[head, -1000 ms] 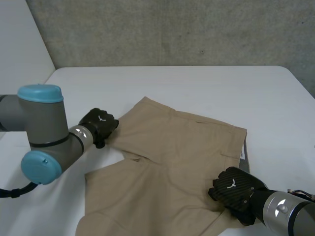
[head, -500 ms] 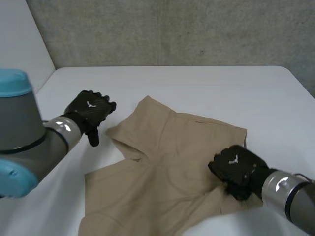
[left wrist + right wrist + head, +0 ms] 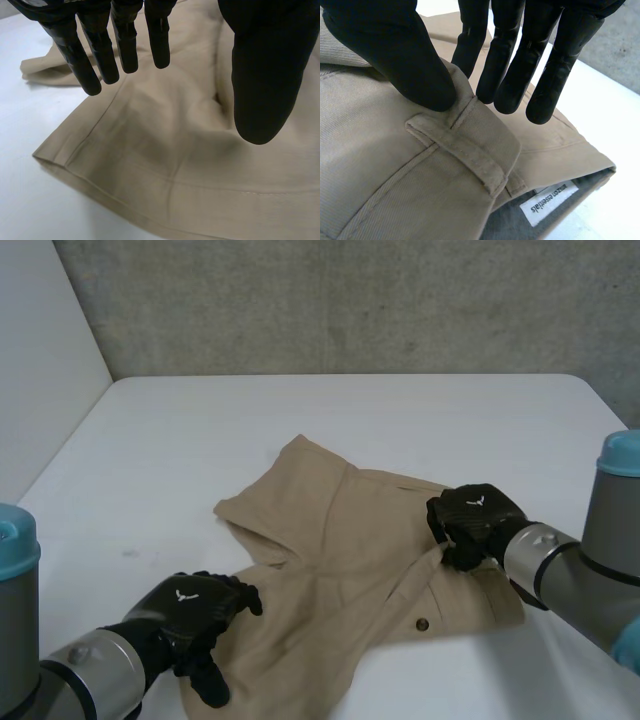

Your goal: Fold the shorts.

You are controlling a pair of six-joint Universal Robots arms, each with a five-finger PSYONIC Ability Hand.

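Note:
Khaki shorts (image 3: 340,540) lie partly folded in the middle of the white table (image 3: 150,460). My right hand (image 3: 475,520) is at the shorts' right side, shut on the waistband. In the right wrist view its thumb (image 3: 395,50) and fingers pinch the waistband (image 3: 420,175) just beside a belt loop (image 3: 460,150), lifting it over the cloth below. My left hand (image 3: 185,615) hovers at the near left leg of the shorts. In the left wrist view its fingers (image 3: 125,35) are straight and spread above the leg hem (image 3: 150,200), holding nothing.
A white brand label (image 3: 547,202) shows inside the grey waistband lining under my right hand. A dark button (image 3: 421,624) sits on the folded-over flap near the front. Bare table (image 3: 330,410) lies beyond the shorts, with a grey wall behind.
My left hand let go at the shorts' left edge, opened and came back to the near left leg. My right hand carried the waistband away from the near edge, folding it over.

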